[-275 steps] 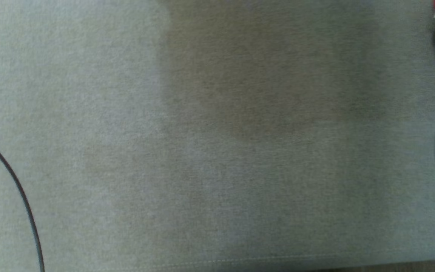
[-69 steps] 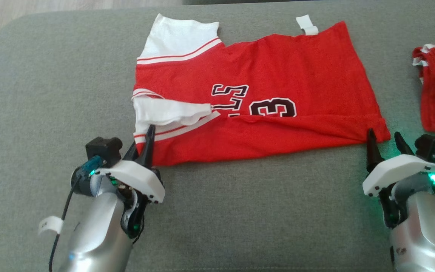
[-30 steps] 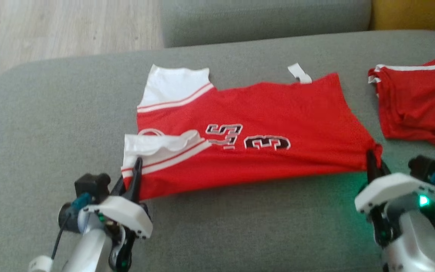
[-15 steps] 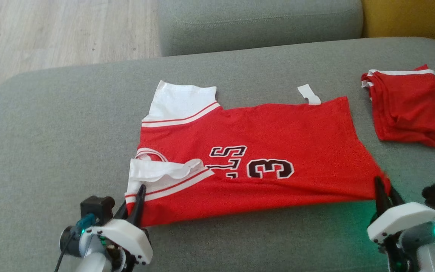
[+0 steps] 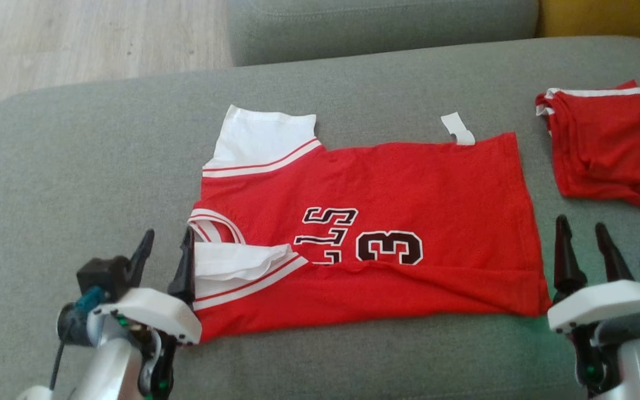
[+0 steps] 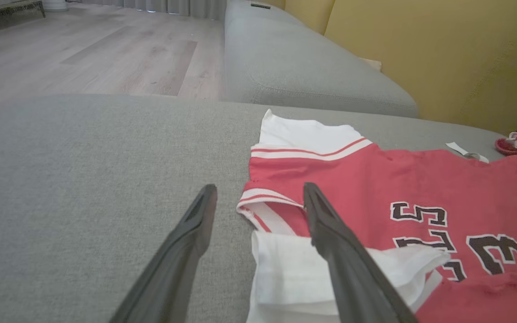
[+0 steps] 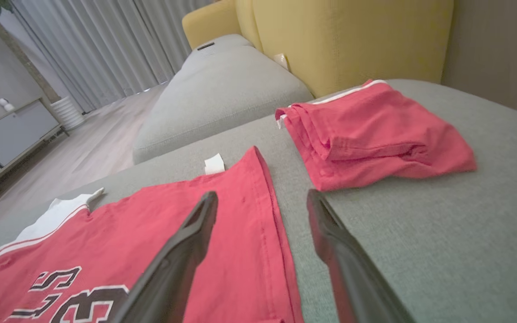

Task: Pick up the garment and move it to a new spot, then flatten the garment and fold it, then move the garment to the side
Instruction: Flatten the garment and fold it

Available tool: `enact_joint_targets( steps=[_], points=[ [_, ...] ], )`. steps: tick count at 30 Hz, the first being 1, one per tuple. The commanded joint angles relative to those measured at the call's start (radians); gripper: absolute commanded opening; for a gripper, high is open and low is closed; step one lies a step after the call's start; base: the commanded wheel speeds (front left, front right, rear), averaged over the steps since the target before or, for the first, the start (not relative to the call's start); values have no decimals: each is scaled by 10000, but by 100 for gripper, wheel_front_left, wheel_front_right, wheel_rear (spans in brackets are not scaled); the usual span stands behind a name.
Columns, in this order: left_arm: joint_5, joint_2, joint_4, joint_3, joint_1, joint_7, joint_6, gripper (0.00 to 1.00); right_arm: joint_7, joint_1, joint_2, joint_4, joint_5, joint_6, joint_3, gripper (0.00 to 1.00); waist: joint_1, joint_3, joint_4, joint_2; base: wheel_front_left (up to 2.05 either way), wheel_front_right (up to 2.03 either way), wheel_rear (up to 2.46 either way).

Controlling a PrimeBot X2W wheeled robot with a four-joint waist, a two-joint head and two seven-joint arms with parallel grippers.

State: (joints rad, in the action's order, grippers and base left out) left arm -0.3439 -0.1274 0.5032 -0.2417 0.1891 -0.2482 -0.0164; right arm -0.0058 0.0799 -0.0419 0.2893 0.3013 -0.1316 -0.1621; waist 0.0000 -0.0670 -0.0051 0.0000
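Grey sofa seat (image 5: 64,166), red jersey (image 5: 398,189) lying flat at its centre.
We note the near long edge folded over and one white sleeve (image 5: 236,261) doubled onto the chest. The left gripper (image 5: 169,233) and right gripper (image 5: 581,226) stand spread wide and empty at the two near corners. Bare cushion lies to the left. A folded red garment (image 5: 609,144) lies apart at the right. The wrist views add a yellow backrest (image 6: 420,54).

A red jersey (image 5: 409,189) is spread on a grey sofa cushion (image 5: 75,166). A folded red garment (image 5: 603,150) is laid on the same cushion, apart, at its right.
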Motion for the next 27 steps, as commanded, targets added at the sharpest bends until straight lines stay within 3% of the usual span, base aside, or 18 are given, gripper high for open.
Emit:
enact_joint_targets(
  steps=[1,8,16,22,27],
  points=[
    [60,-294,-561,450,555,-119,34,100,-157,589,-83,-541,-77,9,291,100,0,-141,-22,0,0,0,0],
    [311,-690,-1022,330,1609,56,-397,100,124,1189,-83,-1164,-476,9,649,100,0,-857,-241,0,0,0,0],
    [-247,-1689,190,-413,5027,2296,-1102,100,875,2794,-126,-1745,-1215,9,1191,100,0,-2260,-868,0,0,0,0],
    [-1886,-2965,1023,-2202,7500,4294,-1138,100,1263,4242,-345,-2051,-1239,9,1685,100,0,-3328,-1496,0,0,0,0],
    [-2854,-3853,1624,-3439,8725,5255,-1140,100,1358,4993,-412,-2124,-1067,9,1951,100,0,-3940,-1821,0,0,0,0]
  ],
)
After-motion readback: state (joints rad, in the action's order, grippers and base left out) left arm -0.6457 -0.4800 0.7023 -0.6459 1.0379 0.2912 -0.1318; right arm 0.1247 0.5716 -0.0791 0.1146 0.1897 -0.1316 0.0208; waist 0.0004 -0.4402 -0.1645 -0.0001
